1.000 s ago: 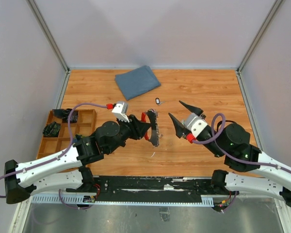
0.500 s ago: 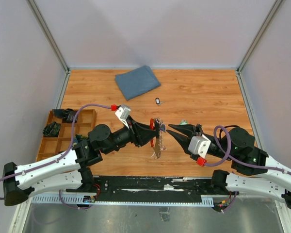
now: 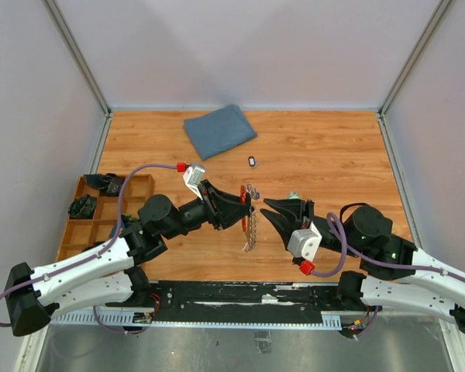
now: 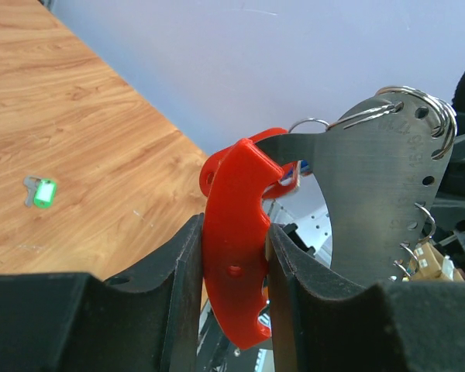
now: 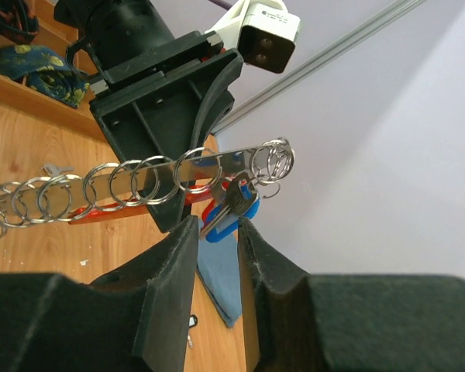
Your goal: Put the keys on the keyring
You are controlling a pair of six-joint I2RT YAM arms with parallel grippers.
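Red keyring point(image 4: 236, 248) held aloft, silvery strip trailing (a row of split rings), blue-headed key point(image 5: 231, 221) at its end

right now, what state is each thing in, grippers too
left gripper, shut on the keyring
keyring, held up by its red part, rings strung along its metal strip
blue key, beside the strip's end ring, in line with the right gripper's gap; grip unclear
right gripper, jaws narrowly apart
green-headed key, lying loose on the table
blue cloth, folded, lying flat
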